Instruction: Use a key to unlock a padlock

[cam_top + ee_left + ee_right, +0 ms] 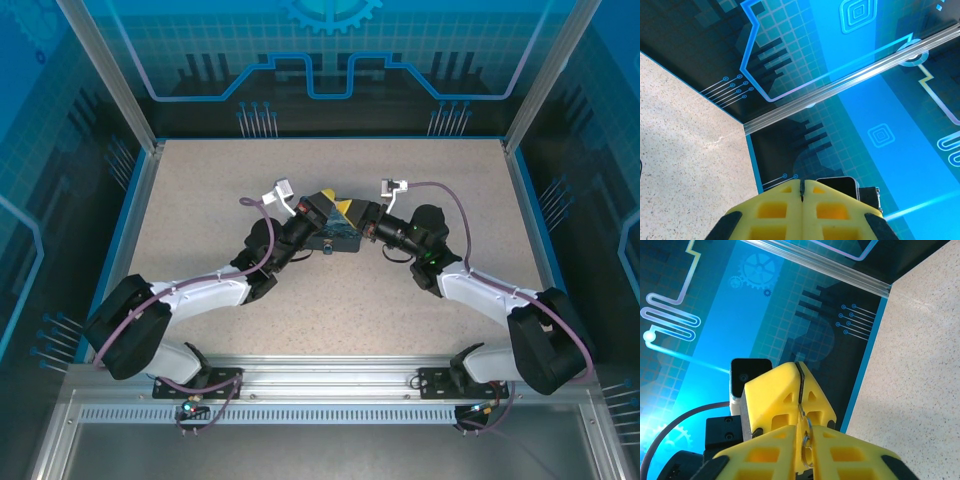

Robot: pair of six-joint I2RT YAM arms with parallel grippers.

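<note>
- Shows left gripper [801,195] pinched shut.
- Shows right gripper [807,432] narrow around key [805,439], at 6 o'clock in right wrist view; grip unclear.
- Seems light, stiff, slippery; pinch its flat head.

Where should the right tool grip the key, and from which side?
Probably the near end of the key, pads on its two flat faces. It stands edge-on as a thin sliver in the right tool's gap, its far end at the left tool's shut tips, so come in head-on, opposite the left tool.
</note>
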